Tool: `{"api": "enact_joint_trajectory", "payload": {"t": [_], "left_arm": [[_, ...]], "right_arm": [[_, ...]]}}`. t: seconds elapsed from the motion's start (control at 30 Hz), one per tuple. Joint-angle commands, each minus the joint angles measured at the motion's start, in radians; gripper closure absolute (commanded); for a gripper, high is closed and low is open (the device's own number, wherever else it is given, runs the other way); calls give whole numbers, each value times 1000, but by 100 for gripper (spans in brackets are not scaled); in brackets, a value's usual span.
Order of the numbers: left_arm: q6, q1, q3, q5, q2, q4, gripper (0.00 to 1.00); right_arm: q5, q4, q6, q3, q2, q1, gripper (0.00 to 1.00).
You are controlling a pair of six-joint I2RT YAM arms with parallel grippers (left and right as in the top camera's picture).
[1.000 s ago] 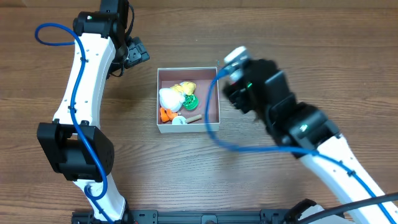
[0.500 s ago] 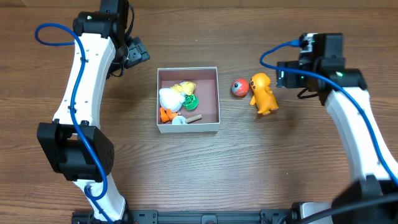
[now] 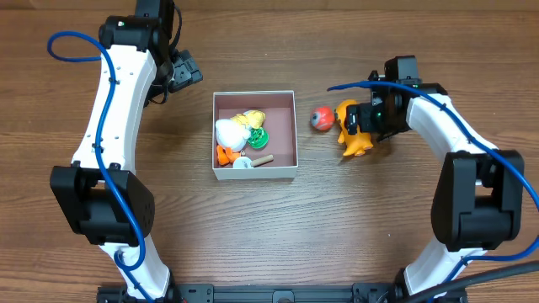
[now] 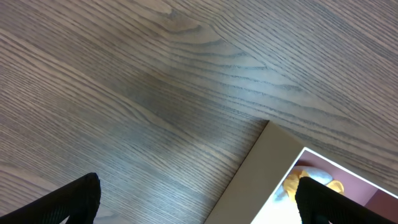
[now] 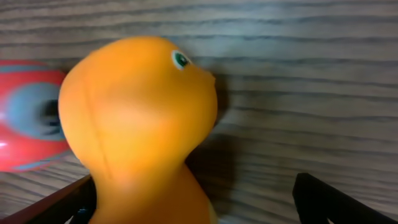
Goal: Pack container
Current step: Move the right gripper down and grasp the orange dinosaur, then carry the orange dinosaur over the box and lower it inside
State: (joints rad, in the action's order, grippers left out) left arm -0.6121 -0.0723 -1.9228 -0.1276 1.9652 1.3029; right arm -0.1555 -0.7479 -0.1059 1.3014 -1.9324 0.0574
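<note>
Orange toy animal [image 3: 354, 128] sits between the right gripper's [image 5: 200, 202] wide-open fingers, beside a red ball [image 3: 321, 119]. Empty and wide open too, the left gripper [image 4: 196, 202] hangs near the container [image 3: 253, 174].

Several small toys [image 3: 238, 131] are held in the container [image 3: 283, 143]; a red ball [image 3: 321, 119] and an orange toy [image 3: 351, 128] are seen beside it.

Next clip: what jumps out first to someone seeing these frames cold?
An orange toy figure fills the right wrist view, sitting between the open right gripper's fingers with a red ball beside it. Overhead, the container sits mid-table, already holding several small toys.
</note>
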Motion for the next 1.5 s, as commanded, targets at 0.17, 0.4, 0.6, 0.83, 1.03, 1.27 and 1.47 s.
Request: {"api": "enact_joint_trajectory", "payload": {"t": [0.17, 0.4, 0.6, 0.83, 1.03, 1.27, 1.47], "left_arm": [[-19, 0, -10, 5, -24, 2, 0], [-20, 0, -10, 5, -24, 2, 0], [-19, 0, -10, 5, -24, 2, 0], [-19, 0, -10, 5, -24, 2, 0], [-19, 0, -10, 5, -24, 2, 0], [-19, 0, -10, 5, -24, 2, 0], [-19, 0, -10, 5, -24, 2, 0]], "right_arm": [[-4, -56, -5, 3, -20, 5, 96], [-4, -193, 6, 115, 35, 6, 96], [-4, -350, 6, 284, 121, 15, 96], [-20, -407, 10, 328, 230, 148, 96], [-22, -341, 10, 328, 236, 343, 96], [-22, -224, 163, 325, 224, 488, 96], [-18, -153, 167, 291, 187, 549, 96]]}}
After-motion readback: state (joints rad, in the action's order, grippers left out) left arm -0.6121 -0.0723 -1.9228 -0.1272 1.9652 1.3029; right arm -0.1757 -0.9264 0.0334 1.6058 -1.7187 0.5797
